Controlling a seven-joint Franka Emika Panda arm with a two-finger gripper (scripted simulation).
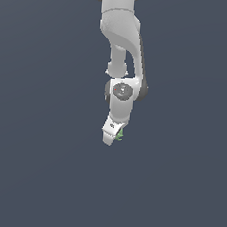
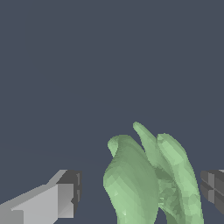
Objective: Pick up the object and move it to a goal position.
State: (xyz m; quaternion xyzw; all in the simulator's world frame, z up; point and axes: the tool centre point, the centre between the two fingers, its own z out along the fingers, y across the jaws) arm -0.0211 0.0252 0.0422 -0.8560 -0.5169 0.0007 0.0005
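The object (image 2: 144, 183) is a light green lumpy thing with darker green folds, and in the wrist view it fills most of the space between my two fingers. One grey finger pad (image 2: 70, 194) stands a small gap away from it, while the other pad (image 2: 213, 188) sits right at its edge. My gripper (image 2: 140, 192) is open around the object. From the exterior view, the white gripper (image 1: 112, 136) points down and only a sliver of the green object (image 1: 119, 135) shows beside the fingertips.
The white arm (image 1: 121, 48) reaches down from the top of the exterior view. Around it lies a plain dark grey-blue surface (image 1: 43, 177) with no other objects in sight.
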